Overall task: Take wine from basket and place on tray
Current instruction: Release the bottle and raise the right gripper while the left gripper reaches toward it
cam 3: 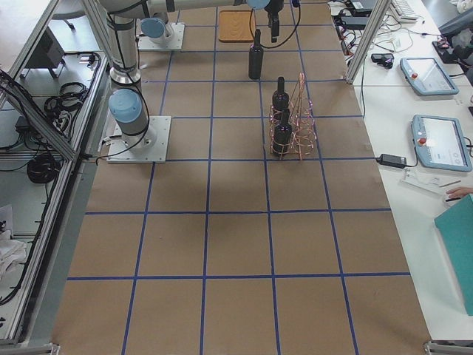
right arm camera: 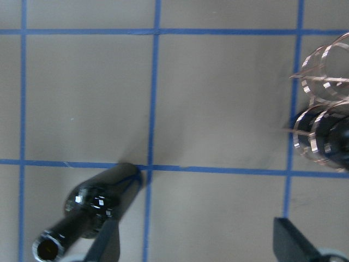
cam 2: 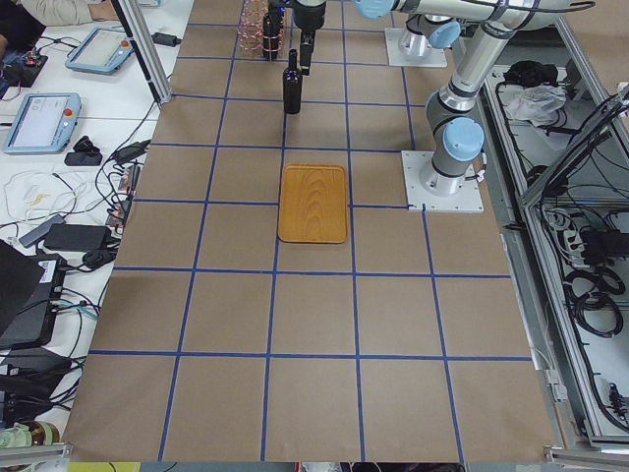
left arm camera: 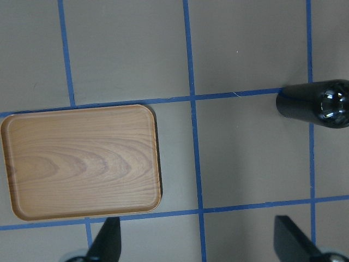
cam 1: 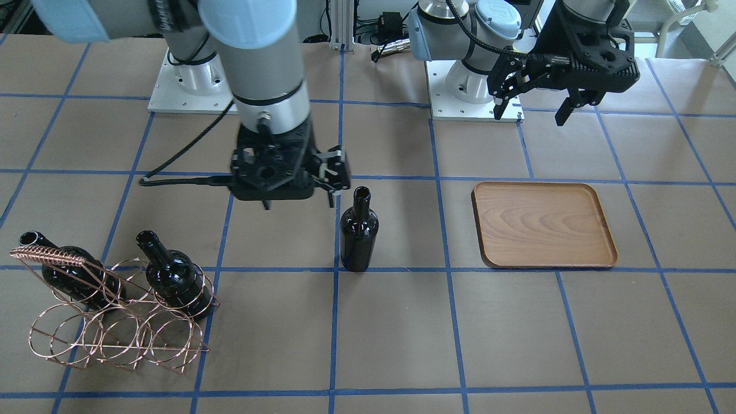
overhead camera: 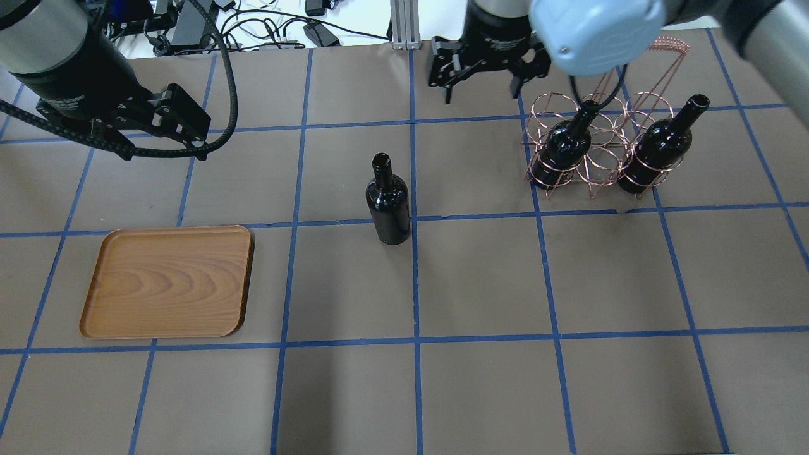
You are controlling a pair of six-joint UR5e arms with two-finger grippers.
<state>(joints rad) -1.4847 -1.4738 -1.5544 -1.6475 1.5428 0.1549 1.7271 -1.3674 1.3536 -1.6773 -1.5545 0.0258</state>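
Observation:
One wine bottle (overhead camera: 387,202) stands upright and free on the table's middle; it also shows in the front view (cam 1: 359,233) and lower left in the right wrist view (right arm camera: 95,204). Two more bottles (overhead camera: 564,144) (overhead camera: 657,148) lean in the copper wire basket (overhead camera: 597,165) at the far right. The wooden tray (overhead camera: 167,281) lies flat and bare at the left. My right gripper (overhead camera: 482,91) is open and holds nothing, above the table just behind the standing bottle. My left gripper (overhead camera: 167,142) is open and holds nothing, raised behind the tray.
Brown paper with blue tape squares covers the table (overhead camera: 480,278). The two arm bases (cam 1: 184,86) (cam 1: 466,86) stand at the robot side. Cables and an aluminium post (overhead camera: 404,22) lie past the far edge.

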